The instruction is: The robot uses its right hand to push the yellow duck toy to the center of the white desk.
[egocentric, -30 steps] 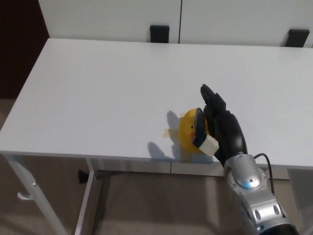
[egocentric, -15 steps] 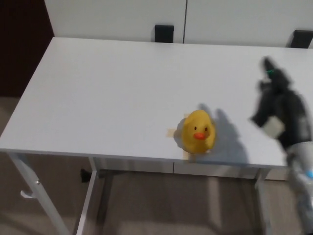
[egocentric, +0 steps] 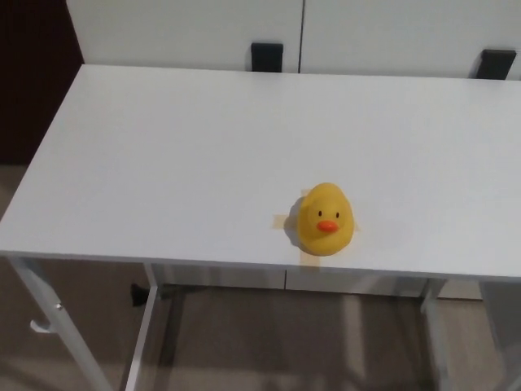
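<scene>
Yellow duck toy point(egocentric: 326, 219) sits upright on the white desk point(egocentric: 179, 155), near the front edge and a bit right of the desk's middle, orange beak facing the camera. It rests on a cross of tan tape point(egocentric: 286, 221), w/ strips showing at its left side and below it at the desk edge. Neither robot hand nor any arm is in the head view, so finger state can't be told for left or right. Nothing touches the duck. Desk top otherwise bare white. Two black brackets at the far edge: one point(egocentric: 266, 57) near centre, one point(egocentric: 496, 63) at far right, against the white wall. Metal desk legs point(egocentric: 146, 342) and beige floor show below.
</scene>
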You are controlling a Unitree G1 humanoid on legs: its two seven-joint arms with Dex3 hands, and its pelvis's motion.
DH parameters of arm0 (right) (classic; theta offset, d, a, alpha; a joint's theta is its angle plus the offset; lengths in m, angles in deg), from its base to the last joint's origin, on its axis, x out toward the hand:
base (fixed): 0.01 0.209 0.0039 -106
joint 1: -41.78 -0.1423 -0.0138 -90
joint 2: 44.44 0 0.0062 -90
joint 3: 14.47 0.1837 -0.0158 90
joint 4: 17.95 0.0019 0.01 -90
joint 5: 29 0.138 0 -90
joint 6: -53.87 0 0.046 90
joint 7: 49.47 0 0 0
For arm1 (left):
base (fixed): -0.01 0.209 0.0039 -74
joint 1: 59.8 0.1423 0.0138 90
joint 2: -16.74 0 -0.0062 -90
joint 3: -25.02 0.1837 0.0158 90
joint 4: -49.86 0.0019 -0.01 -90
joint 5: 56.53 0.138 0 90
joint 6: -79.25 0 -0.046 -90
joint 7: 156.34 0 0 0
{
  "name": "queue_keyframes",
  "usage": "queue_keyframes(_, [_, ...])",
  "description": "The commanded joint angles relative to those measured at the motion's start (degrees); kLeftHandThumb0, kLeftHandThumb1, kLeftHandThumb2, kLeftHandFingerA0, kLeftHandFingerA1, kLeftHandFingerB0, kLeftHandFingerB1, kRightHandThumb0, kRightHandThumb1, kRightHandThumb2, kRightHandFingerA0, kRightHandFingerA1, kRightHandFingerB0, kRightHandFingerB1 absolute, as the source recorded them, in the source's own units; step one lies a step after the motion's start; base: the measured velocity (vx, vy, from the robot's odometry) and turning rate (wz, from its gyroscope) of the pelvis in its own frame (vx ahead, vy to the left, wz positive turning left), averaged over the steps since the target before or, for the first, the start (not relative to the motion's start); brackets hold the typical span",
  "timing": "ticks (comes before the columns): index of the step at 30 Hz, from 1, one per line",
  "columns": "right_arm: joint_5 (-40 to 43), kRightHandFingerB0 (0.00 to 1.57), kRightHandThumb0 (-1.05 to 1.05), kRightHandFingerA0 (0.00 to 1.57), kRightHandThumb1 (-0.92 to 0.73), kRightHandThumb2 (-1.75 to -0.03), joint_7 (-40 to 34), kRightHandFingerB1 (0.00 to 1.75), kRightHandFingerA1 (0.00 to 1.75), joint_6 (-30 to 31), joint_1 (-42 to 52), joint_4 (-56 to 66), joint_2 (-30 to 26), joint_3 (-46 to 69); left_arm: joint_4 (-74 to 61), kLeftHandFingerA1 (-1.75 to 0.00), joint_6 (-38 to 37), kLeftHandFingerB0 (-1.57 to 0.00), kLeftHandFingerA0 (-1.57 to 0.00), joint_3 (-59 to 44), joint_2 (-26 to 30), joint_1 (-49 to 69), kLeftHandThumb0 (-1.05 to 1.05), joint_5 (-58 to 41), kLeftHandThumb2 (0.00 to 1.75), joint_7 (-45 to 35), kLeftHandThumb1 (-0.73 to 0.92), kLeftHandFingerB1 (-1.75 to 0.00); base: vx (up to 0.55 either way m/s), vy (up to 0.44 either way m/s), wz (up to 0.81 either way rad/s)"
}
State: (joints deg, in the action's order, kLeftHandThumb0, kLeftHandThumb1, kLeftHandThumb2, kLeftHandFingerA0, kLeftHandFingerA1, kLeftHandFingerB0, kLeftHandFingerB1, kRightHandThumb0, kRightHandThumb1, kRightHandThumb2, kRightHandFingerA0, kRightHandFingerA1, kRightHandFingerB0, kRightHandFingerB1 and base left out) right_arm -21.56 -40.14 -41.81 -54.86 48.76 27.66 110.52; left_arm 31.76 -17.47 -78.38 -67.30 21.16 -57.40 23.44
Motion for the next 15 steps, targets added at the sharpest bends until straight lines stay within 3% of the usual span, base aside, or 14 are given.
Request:
queue_keyframes(1, [2.18,0.00,-0.87,0.00,-0.68,-0.71,0.42,0.54,0.71,-7.32,12.19,-12.29,-2.90,8.22,0.69,-0.61,-1.94,-0.85,-0.86,-0.41,1.44,0.39,-0.17,-0.13,0.63,0.39,0.68,-0.65,0.00,0.000,0.00])
queue_keyframes(2, [2.18,0.00,-0.87,0.00,-0.68,-0.71,0.42,0.54,0.71,-7.32,12.19,-12.29,-2.90,8.22,0.69,-0.61,-1.94,-0.85,-0.86,-0.41,1.44,0.39,-0.17,-0.13,0.63,0.39,0.68,-0.65,0.00,0.000,0.06])
queue_keyframes(3, [2.94,0.03,-0.59,0.05,-0.68,-0.59,0.08,0.71,0.92,-7.85,13.16,-14.75,-2.17,9.17,0.72,-0.60,-2.06,-0.83,-0.86,-0.30,1.54,0.51,-0.20,0.00,0.60,0.39,0.66,-0.62,0.00,0.000,0.00])
queue_keyframes(5, [4.15,0.03,-0.59,0.05,-0.68,-0.59,0.06,0.71,0.92,-9.19,13.81,-18.17,-1.54,10.16,0.77,-0.60,-2.16,-0.83,-0.86,-0.14,1.63,0.61,-0.20,0.18,0.60,0.43,0.66,-0.62,0.00,0.000,0.00])
queue_keyframes(6, [4.19,0.23,-0.35,0.37,-0.64,-0.67,-1.89,0.62,0.76,-9.78,14.20,-21.33,-0.47,10.53,0.77,-0.59,-2.06,-0.83,-0.85,-0.13,1.64,0.63,-0.18,0.19,0.60,0.46,0.68,-0.61,0.00,0.000,0.00])
queue_keyframes(7, [4.05,0.23,-0.35,0.37,-0.64,-0.67,-3.33,0.62,0.76,-10.21,14.39,-23.49,0.16,10.66,0.76,-0.59,-1.99,-0.83,-0.85,-0.14,1.63,0.62,-0.18,0.16,0.60,0.47,0.68,-0.61,0.00,0.000,0.00])
queue_keyframes(8, [3.87,0.39,-0.06,0.61,-0.35,-1.21,-5.55,0.65,0.73,-11.53,14.95,-26.64,1.65,10.93,0.73,-0.61,-1.94,-0.83,-0.86,-0.20,1.62,0.65,-0.17,0.08,0.61,0.47,0.68,-0.61,0.00,0.000,0.00])
queue_keyframes(9, [3.77,0.39,-0.06,0.61,-0.35,-1.21,-6.95,0.65,0.73,-12.69,15.26,-28.97,2.57,11.09,0.71,-0.61,-1.92,-0.83,-0.86,-0.24,1.62,0.66,-0.17,0.03,0.61,0.47,0.68,-0.61,0.00,0.000,0.00])
queue_keyframes(10, [4.04,0.59,-0.10,0.85,-0.30,-1.18,-7.60,0.66,0.67,-12.85,16.43,-29.40,4.37,11.23,0.71,-0.62,-1.67,-0.85,-0.86,-0.35,1.62,0.63,-0.16,-0.09,0.62,0.48,0.67,-0.63,0.00,0.000,0.00])
queue_keyframes(12, [4.42,0.59,-0.10,0.85,-0.30,-1.18,-8.00,0.66,0.67,-13.18,17.54,-29.93,6.07,11.26,0.73,-0.62,-1.36,-0.85,-0.86,-0.47,1.63,0.58,-0.16,-0.22,0.62,0.50,0.67,-0.63,0.00,0.000,0.00])
queue_keyframes(13, [4.32,0.78,-0.07,0.98,-0.33,-1.13,-7.39,0.64,0.63,-13.67,18.14,-30.51,6.78,10.85,0.80,-0.61,-1.35,-0.83,-0.86,-0.31,1.71,0.60,-0.19,-0.04,0.60,0.49,0.67,-0.61,0.00,0.000,0.00])
queue_keyframes(14, [4.21,0.78,-0.07,0.98,-0.33,-1.13,-6.97,0.64,0.63,-14.31,18.37,-31.24,7.04,10.49,0.86,-0.61,-1.39,-0.83,-0.86,-0.19,1.77,0.63,-0.19,0.12,0.60,0.47,0.67,-0.61,0.00,0.000,0.00])
queue_keyframes(15, [3.79,0.96,0.05,1.12,-0.22,-1.25,-4.89,0.62,0.59,-14.44,17.84,-33.60,7.09,9.27,0.82,-0.63,-1.72,-0.83,-0.87,-0.25,1.92,0.62,-0.14,0.10,0.65,0.49,0.66,-0.63,0.00,0.000,0.00])
